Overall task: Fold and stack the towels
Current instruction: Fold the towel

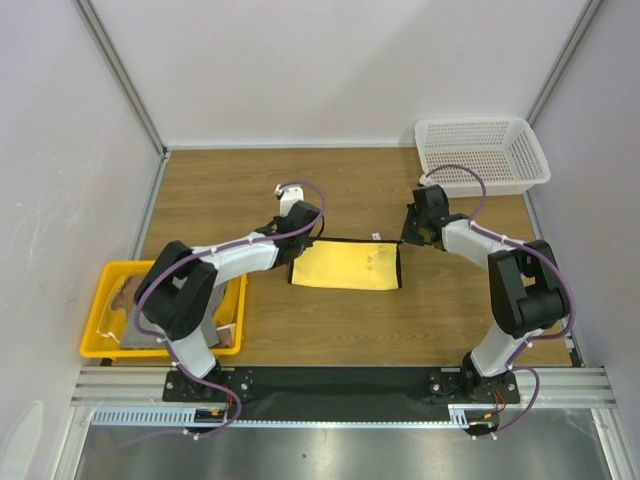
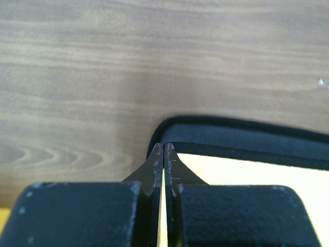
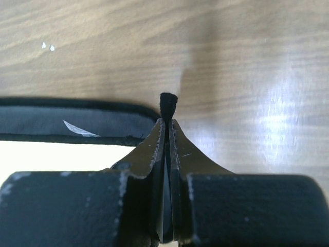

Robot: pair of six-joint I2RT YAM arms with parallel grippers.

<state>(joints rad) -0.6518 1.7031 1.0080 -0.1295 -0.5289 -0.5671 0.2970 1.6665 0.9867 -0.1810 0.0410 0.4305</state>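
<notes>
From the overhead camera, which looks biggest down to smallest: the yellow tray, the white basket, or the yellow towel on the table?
1. The yellow tray and the white basket look close in size. The tray looks slightly larger but sits nearer the camera, so I won't rank them.
2. The yellow towel looks smallest.

towel [image 1: 345, 267]: plain yellow, dark grey-black edge band
desk [image 1: 450, 300]: brown wood grain
basket [image 1: 485, 185]: white mesh
tray [image 1: 97, 305]: yellow
arms [image 1: 235, 258]: black and white, purple cables
</notes>
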